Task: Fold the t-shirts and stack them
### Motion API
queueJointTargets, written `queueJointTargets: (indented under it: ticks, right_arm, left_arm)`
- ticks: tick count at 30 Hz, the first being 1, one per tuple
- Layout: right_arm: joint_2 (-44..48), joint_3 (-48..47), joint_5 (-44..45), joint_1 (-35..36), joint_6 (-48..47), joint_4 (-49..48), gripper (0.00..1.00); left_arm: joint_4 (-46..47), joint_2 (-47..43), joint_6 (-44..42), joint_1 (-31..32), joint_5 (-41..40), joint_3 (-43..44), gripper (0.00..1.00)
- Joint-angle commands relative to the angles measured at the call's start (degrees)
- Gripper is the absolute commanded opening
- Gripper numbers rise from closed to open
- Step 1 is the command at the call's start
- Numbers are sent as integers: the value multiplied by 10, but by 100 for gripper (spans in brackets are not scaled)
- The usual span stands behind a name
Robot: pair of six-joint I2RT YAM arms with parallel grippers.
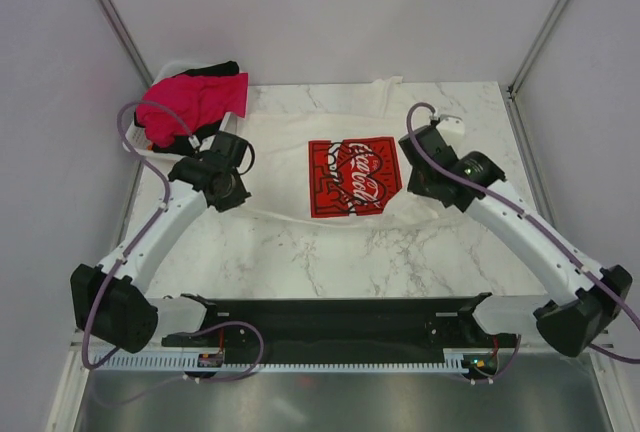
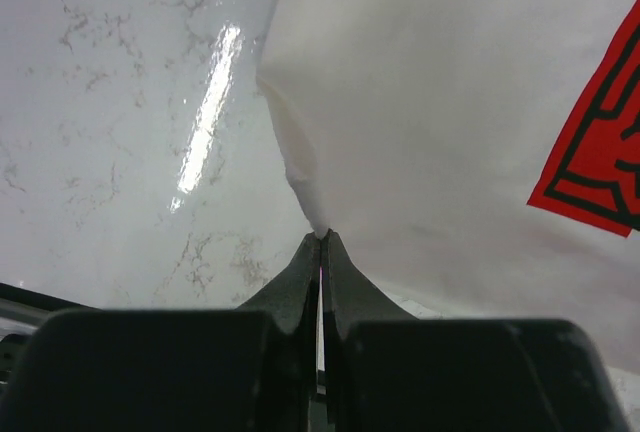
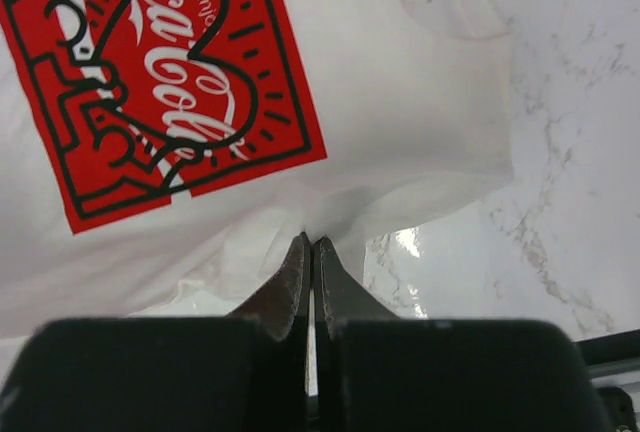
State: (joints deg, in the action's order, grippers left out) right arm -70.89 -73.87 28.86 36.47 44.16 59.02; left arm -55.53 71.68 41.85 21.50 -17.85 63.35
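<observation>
- My left pincer (image 2: 322, 238) is pinched tight on the left edge of the white t-shirt (image 1: 345, 152); a small peak of cloth rises from between its tips.
- My right pincer (image 3: 311, 242) is likewise closed on cloth, at the shirt's right side, just right of the red logo (image 3: 160, 72).
- The white shirt lies spread, logo up, on the middle and far part of the table (image 1: 330, 262); the red-pink shirt (image 1: 190, 104) and the black shirt (image 1: 215, 70) are heaped at the far left corner.
- I judge the step to be the first fold; I would raise both pinches together, level and at one pace, keeping the cloth taut between them so that the crease runs straight.
- Room: bare marble lies on the near side, free for laying cloth down; my left arm stands close beside the red-pink heap, so I would steer clear of it.
</observation>
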Motion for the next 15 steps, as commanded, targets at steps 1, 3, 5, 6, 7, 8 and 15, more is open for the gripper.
queueJointTargets:
  ticks: [1, 3, 5, 6, 7, 8, 15]
  right_arm:
    - [-75, -85, 34, -52, -102, -48, 0]
    - [-107, -110, 25, -75, -144, -64, 0]
    - [-157, -147, 26, -91, -178, -81, 0]
    - [-172, -162, 26, -96, -185, -84, 0]
    - [-203, -187, 24, -102, -193, -90, 0]
    - [-218, -201, 23, -113, -200, -93, 0]
    - [-351, -342, 15, -149, -235, -99, 0]
  left_arm:
    - [0, 50, -59, -22, -31, 65, 2]
    - [6, 77, -73, -37, -25, 79, 2]
    - [15, 115, -81, -54, -13, 101, 2]
    - [17, 127, -90, -58, -14, 109, 2]
    - [21, 141, -92, -63, -15, 124, 2]
    - [24, 165, -98, -72, -16, 131, 2]
    - [40, 299, -132, -111, 21, 221, 2]
